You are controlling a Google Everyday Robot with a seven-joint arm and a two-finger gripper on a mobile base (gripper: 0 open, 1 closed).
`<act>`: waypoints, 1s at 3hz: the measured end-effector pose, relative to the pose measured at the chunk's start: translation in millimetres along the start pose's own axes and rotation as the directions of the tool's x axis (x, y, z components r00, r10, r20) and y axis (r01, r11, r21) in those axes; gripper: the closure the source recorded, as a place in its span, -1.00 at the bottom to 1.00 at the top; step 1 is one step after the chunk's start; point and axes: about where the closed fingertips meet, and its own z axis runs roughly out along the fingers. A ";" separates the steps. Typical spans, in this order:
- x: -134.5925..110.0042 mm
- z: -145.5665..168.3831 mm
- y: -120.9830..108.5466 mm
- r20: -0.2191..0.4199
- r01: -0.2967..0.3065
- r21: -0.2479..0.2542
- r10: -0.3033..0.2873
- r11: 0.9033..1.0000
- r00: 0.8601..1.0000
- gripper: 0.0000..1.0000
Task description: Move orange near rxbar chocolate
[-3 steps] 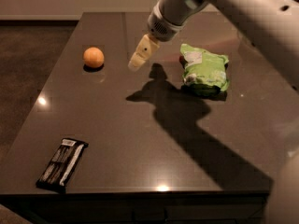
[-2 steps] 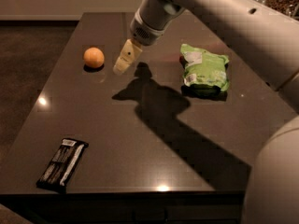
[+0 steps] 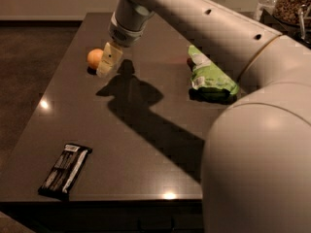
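The orange (image 3: 94, 57) sits on the dark table (image 3: 121, 140) at the far left. My gripper (image 3: 109, 62) hangs from the big white arm right beside the orange, on its right side and partly in front of it. The rxbar chocolate (image 3: 65, 170), a flat black bar with white stripes, lies near the table's front left corner, far from the orange.
A bright green bag (image 3: 210, 74) lies at the right of the table, partly behind my arm. My arm (image 3: 252, 130) fills the right foreground. Jars (image 3: 289, 4) stand at the back right. The table's left edge is close to the orange.
My gripper has moved left across the table, from between the orange and the green bag to right next to the orange. The orange and the bar have not moved.
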 end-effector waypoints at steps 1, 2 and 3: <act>-17.8 15.7 -0.1 -0.023 0.019 -0.010 -0.020 1.000 1.000 -1.00; -33.1 28.7 4.3 -0.039 0.038 -0.029 -0.039 0.999 0.998 -1.00; -42.8 39.7 6.9 -0.053 0.049 -0.048 -0.051 0.998 0.997 -1.00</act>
